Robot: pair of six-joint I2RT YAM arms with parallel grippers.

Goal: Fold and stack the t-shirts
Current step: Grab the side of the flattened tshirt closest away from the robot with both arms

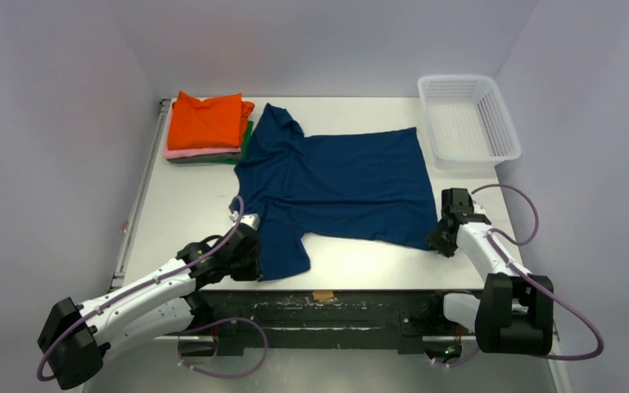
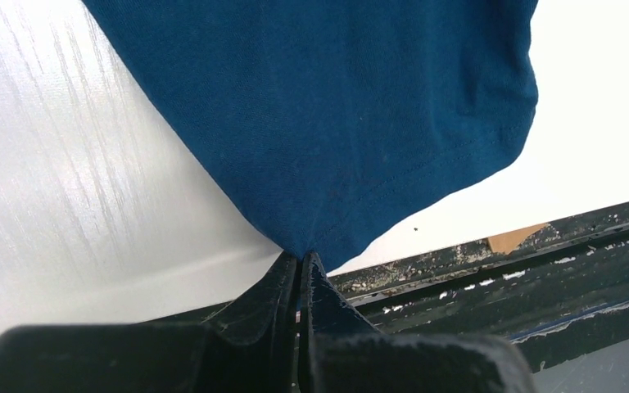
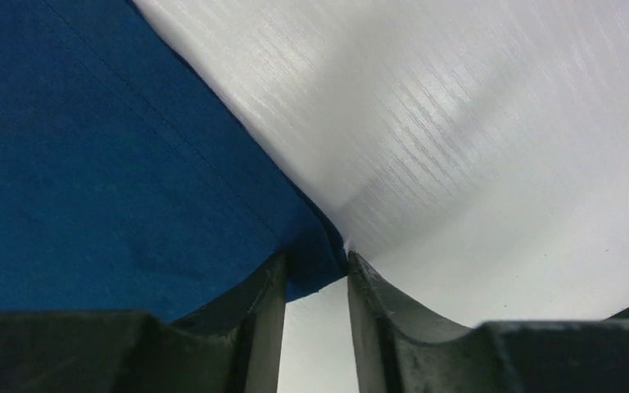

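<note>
Now pinching plain navy blue cloth t-shirt [image 1: 344, 184] sleeve in shut left gripper [image 2: 300, 262], right gripper [image 3: 315, 264] parted, straddling corner; risks bunching under one-sided pull.

Soft, even light is filling the overhead view, shadows showing faint. Table [image 2: 65, 164] is glaring white in both wrist views; near foreground is blurring.

A: Entry one, left arm [image 1: 139, 299]?
B: Stretched low toward the near-left sleeve of the navy t-shirt [image 1: 336, 184]. The left gripper [image 2: 300, 255] has its jaws pressed together, pinching that sleeve's hem.
A: Entry two, right arm [image 1: 491, 254]?
B: Elbow folded, wrist tipped down at the shirt's near-right corner. The right gripper [image 3: 315, 266] has its jaws parted, straddling the corner.
</note>
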